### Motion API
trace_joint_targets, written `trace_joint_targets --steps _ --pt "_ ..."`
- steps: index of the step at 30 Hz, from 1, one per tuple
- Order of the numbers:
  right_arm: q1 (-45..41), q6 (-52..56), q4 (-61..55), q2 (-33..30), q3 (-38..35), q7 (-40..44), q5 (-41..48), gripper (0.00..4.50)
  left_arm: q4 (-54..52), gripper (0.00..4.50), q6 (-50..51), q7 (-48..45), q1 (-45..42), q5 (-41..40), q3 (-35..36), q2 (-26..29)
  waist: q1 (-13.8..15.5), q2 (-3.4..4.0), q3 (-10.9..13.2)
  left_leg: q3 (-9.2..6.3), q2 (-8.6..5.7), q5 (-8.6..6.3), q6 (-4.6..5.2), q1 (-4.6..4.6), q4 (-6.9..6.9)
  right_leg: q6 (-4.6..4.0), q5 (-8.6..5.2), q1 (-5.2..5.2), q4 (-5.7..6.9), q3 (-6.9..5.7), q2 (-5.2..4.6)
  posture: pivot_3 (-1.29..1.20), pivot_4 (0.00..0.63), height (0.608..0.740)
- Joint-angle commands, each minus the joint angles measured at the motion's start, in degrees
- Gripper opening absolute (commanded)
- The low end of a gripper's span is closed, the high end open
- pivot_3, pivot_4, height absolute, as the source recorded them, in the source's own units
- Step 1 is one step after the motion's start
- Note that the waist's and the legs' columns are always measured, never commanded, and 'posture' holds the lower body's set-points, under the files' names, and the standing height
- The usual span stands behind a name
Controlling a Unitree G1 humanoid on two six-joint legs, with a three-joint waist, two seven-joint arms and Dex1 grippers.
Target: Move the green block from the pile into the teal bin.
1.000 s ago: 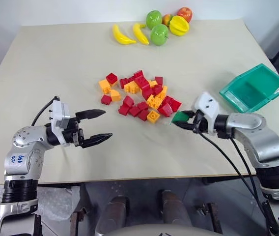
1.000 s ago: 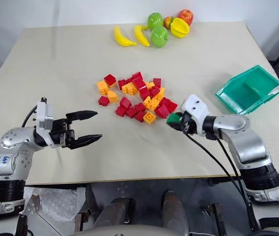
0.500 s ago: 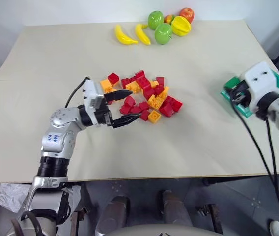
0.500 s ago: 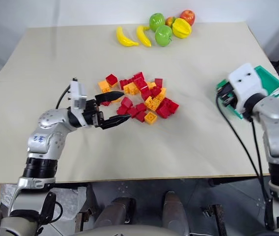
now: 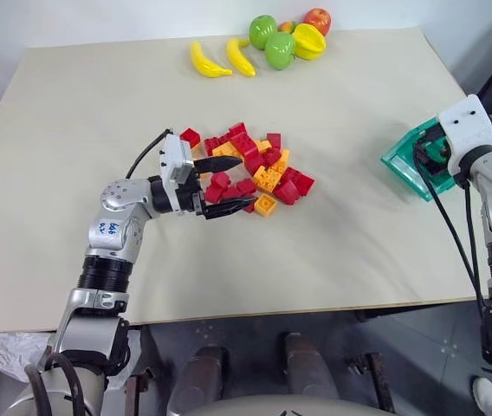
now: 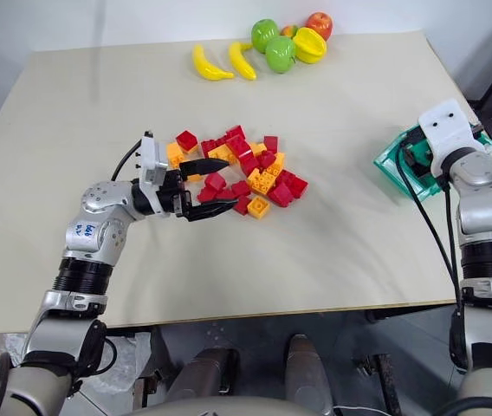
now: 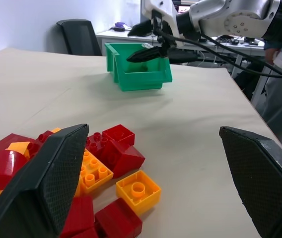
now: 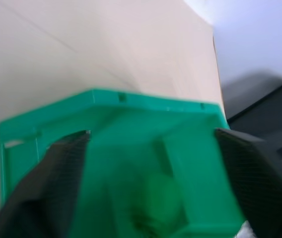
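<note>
The left gripper (image 5: 229,184) stood spread wide at the near edge of the pile (image 5: 255,166) of red and orange bricks. Farther off, the right gripper (image 7: 152,40) hung released over the teal bin (image 7: 131,82), the green block (image 8: 153,198) lying inside it.

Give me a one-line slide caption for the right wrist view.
Open right gripper over the teal bin, a blurred green block between its fingers, inside the bin.
</note>
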Motion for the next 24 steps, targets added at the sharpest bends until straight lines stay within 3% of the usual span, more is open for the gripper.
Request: trace_joint_targets --steps 1,6,11,16,24 --pt "1.0 1.5 -8.6 0.9 -3.4 6.2 6.4 4.48 -3.7 4.50 2.5 2.0 1.7 -1.9 3.9 2.3 -0.2 0.00 0.0 0.01 0.00 0.00 0.00 0.00 0.00 0.00 0.00 -0.01 0.00 0.02 0.00 0.00 0.150 0.740" --pt "6.9 0.6 -16.6 1.5 -4.6 19.6 16.2 4.48 -9.2 4.50 7.4 6.5 6.7 -2.5 8.3 6.5 -0.9 0.00 0.0 0.00 0.13 -0.01 0.01 -0.01 -0.03 0.01 0.01 -0.03 0.09 0.06 0.03 0.00 0.150 0.740" --pt "12.3 1.6 -18.4 -0.3 -3.6 38.1 25.7 4.48 -13.7 4.50 12.5 8.3 16.5 -5.0 14.9 12.8 -1.0 0.00 0.0 0.00 0.15 -0.02 0.03 -0.01 -0.05 0.04 0.02 -0.04 0.07 0.13 0.03 0.00 0.150 0.740" --pt "11.5 -5.5 -9.5 1.0 -2.4 45.8 25.1 4.48 -14.3 4.50 7.2 6.1 25.7 -5.2 21.7 15.6 -0.9 0.02 0.0 0.01 0.09 -0.02 0.05 0.01 0.07 0.05 0.03 -0.01 -0.04 0.18 -0.03 0.00 0.150 0.740" --pt "8.4 -9.7 -1.7 2.9 -2.0 49.1 24.7 4.48 -14.4 4.50 1.4 0.1 35.8 -7.7 29.6 18.4 -0.8 0.02 0.0 0.03 0.12 -0.03 0.03 0.14 0.00 0.00 0.00 0.03 -0.02 0.20 -0.04 0.00 0.150 0.740"
